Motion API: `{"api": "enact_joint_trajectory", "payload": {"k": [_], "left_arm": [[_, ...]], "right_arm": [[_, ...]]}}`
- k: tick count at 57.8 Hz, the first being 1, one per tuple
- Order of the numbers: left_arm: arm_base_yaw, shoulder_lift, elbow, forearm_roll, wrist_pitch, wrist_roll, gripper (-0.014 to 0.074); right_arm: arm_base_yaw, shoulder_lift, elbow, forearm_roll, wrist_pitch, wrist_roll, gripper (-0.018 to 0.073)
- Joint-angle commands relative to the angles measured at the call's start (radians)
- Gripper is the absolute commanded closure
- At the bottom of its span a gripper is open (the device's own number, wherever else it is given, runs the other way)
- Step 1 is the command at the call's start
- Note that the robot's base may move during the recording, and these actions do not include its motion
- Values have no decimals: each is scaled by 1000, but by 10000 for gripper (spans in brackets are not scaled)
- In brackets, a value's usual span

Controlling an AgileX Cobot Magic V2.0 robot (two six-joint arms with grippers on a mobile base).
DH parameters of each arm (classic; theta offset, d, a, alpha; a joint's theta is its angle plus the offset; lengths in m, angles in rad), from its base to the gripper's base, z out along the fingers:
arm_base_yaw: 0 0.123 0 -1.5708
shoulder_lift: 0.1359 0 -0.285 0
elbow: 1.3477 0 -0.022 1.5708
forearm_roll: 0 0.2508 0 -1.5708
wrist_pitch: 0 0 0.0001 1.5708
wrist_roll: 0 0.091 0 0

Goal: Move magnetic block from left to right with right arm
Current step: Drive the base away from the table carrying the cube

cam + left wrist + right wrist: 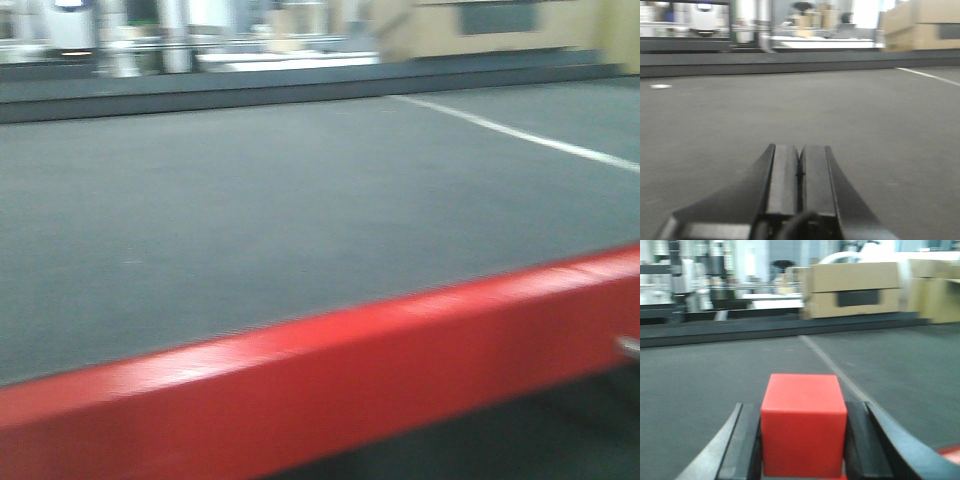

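1. Right gripper [803, 412] state: clenched on the magnetic block [803, 425]. One finger [746, 440] bears on each side face, with no gap visible. Left gripper [799, 155] state: clenched on nothing, its pads pressed together above bare grey mat [865, 115].
2. Block position: between the right fingers, with its front face level with or slightly ahead of the fingertips. It is lifted off the mat.
3. Step in hand, as judged: carry the block rightward.
   - Hold the clamping force constant.
   - Keep the block clear of the mat during any sideways travel.
   - Translate with the wrist level so the cube does not pivot between the pads.
4. Reference: the white line [840, 372] runs ahead and to the right of the gripper. Setting down beyond it is a plausible target, not a confirmed one.
5. Block appearance: plain red cube, matte, with smooth faces and crisp edges. The top face reads lighter than the front face. No markings are visible.
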Motion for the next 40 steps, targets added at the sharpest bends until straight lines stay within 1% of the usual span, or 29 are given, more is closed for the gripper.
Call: {"api": "enact_joint_trajectory", "payload": {"k": [1,40], "left_arm": [[0,-10,9,-5,-87,-6,713],[0,-10,9,-5,-87,-6,713]], "right_arm": [[-8,9,-28,-4,-84,-11,232],[-8,9,-28,-4,-84,-11,232]]}}
